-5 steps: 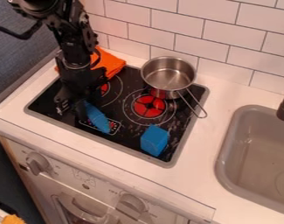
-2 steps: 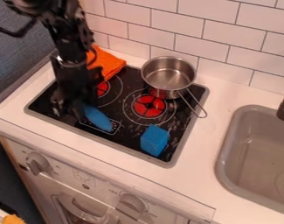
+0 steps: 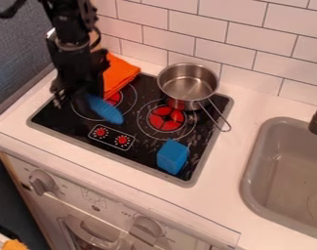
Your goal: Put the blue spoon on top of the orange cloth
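I'm seeing the blue spoon (image 3: pixel 105 109) moving back across the stove, away from the printed control panel (image 3: pixel 111 137) it was covering a moment ago; both red dials are now showing. The gripper (image 3: pixel 78 97) is travelling with it toward the rear left, and I'm reading it as clamped on the spoon, since the two are shifting together. The spoon's broad blue end is sticking out toward the front right, over the left burner, and is now sitting close to the orange cloth (image 3: pixel 120 74), in front of it. The cloth is keeping its place at the stove's back left corner, and the steel pot (image 3: pixel 187 84) and blue block (image 3: pixel 172 156) are staying put.

For the task, I'm taking this as the carry, with the pick apparently behind me and the placing still remaining. I'm judging that the spoon is needing a bit more travel back, with enough height to clear the folds. Going in too low, I'd be risking pushing the cloth; releasing early, I'd be dropping the spoon on the burner.
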Controlling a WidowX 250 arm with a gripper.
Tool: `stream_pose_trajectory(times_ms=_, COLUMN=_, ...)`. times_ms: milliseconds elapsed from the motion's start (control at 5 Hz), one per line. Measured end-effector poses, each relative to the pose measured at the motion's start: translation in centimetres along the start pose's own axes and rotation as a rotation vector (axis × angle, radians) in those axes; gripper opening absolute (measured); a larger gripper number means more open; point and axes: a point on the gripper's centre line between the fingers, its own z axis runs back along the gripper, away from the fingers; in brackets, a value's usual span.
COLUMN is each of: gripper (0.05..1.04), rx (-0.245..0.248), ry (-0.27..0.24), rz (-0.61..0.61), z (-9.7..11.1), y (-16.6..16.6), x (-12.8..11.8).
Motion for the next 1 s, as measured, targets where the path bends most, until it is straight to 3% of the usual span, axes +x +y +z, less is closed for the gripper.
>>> stream_pose_trajectory(times_ms=200, gripper=0.402, rx=-0.094, ry=-0.001, rz=-0.025, z=1.7, y=-2.8, x=0.7)
stream_pose_trajectory(times_ms=400, gripper=0.402, rx=-0.119, ry=-0.031, rz=-0.044, z=2.3, y=-5.3, x=2.2)
stream_pose_trajectory(times_ms=600, gripper=0.376, rx=-0.139, ry=-0.016, rz=-0.043, z=1.2, y=-7.5, x=2.9)
stream_pose_trajectory(times_ms=800, gripper=0.376, rx=-0.125, ry=0.007, rz=-0.051, z=-0.6, y=-9.0, x=3.3)
stream_pose_trajectory(times_ms=1000, gripper=0.376, rx=-0.067, ry=0.012, rz=-0.046, z=-3.2, y=-9.1, x=4.2)
